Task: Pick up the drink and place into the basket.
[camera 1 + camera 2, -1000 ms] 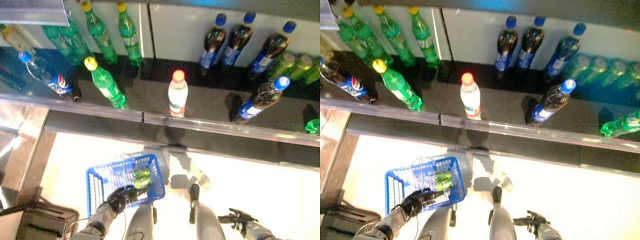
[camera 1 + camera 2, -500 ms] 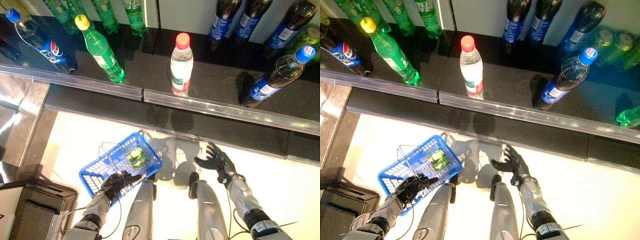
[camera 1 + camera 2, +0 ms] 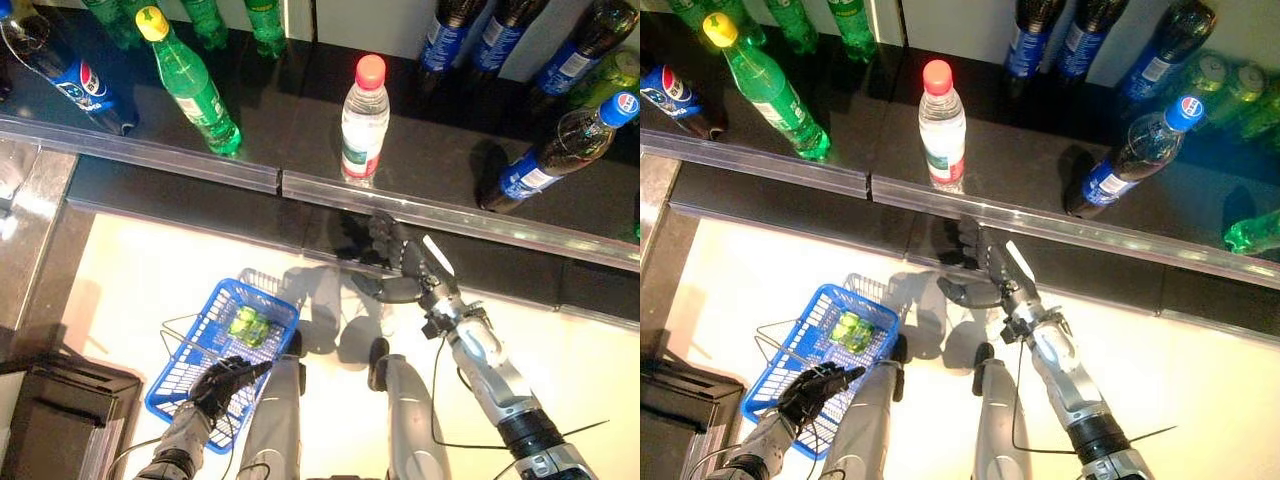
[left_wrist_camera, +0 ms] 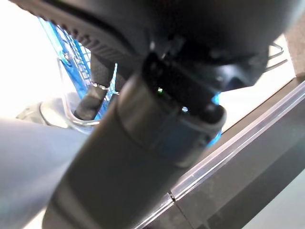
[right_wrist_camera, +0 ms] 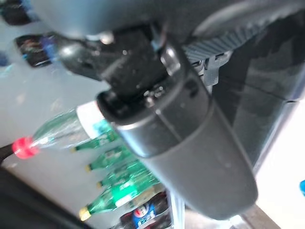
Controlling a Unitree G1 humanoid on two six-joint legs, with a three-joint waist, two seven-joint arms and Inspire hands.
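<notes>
The drink, a clear water bottle [image 3: 360, 120] with a red cap, stands upright near the front of the dark shelf and shows in the right wrist view too [image 5: 62, 129]. My right hand [image 3: 400, 268] is open with fingers spread, just below the shelf's front rail and slightly right of the bottle, not touching it. Low on the left hangs a blue wire basket [image 3: 195, 365] holding green cans [image 3: 250, 325]. My left hand [image 3: 222, 381] is shut on the basket's wire handle [image 4: 93, 95].
A green bottle [image 3: 190, 85] and a cola bottle [image 3: 60, 75] stand left of the water bottle, and a blue-capped cola bottle [image 3: 555, 150] stands to its right. More bottles line the back. A clear rail [image 3: 180, 165] edges the shelf. A dark box [image 3: 60, 420] sits lower left.
My right hand has risen from low on the right to just under the shelf rail below the water bottle. The view has shifted. My left hand still holds the basket.
</notes>
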